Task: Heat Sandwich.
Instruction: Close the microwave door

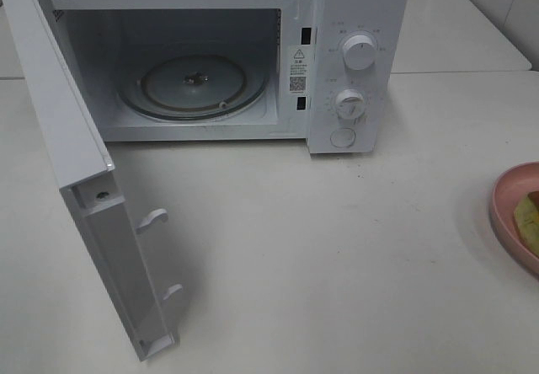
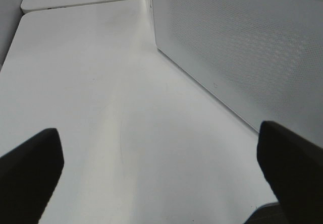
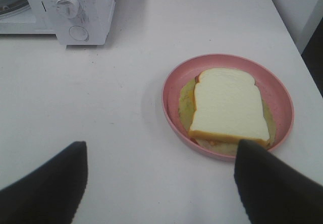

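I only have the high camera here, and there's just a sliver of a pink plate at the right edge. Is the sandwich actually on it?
Observer: Yes. In the right wrist view the sandwich lies flat inside the pink plate, white bread on top.
Operator: Is the right gripper holding anything?
Observer: No. The right gripper is open, its fingers short of the plate and touching nothing.
Operator: And the left one? I can't see it at all.
Observer: The left gripper is open too, over bare table beside the perforated outer face of the microwave door.
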`<action>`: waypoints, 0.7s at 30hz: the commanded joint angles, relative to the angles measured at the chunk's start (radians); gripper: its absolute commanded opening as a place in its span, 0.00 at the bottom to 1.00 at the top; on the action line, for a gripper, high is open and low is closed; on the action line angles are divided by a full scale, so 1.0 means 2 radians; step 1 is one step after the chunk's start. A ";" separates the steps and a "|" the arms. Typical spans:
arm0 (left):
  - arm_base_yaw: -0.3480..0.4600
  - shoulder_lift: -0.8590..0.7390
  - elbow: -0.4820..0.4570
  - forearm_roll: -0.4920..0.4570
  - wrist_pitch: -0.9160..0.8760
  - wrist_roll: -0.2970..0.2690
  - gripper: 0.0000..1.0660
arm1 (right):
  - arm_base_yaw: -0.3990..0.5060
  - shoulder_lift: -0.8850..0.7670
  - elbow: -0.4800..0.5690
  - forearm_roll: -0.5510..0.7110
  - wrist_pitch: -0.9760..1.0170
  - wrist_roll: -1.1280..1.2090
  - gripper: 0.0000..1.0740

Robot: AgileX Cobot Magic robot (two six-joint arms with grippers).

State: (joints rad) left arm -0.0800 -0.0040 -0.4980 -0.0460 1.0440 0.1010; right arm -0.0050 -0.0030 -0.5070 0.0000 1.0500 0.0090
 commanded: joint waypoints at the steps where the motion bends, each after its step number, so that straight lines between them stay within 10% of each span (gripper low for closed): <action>1: 0.001 -0.011 0.002 -0.002 -0.008 -0.002 0.95 | -0.004 -0.014 0.001 0.000 -0.007 -0.004 0.71; 21: 0.001 -0.011 0.002 -0.002 -0.008 -0.002 0.95 | -0.004 -0.013 0.002 0.000 -0.007 -0.001 0.71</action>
State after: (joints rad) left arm -0.0800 -0.0040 -0.4980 -0.0460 1.0440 0.1010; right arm -0.0050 -0.0030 -0.5050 0.0000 1.0500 0.0090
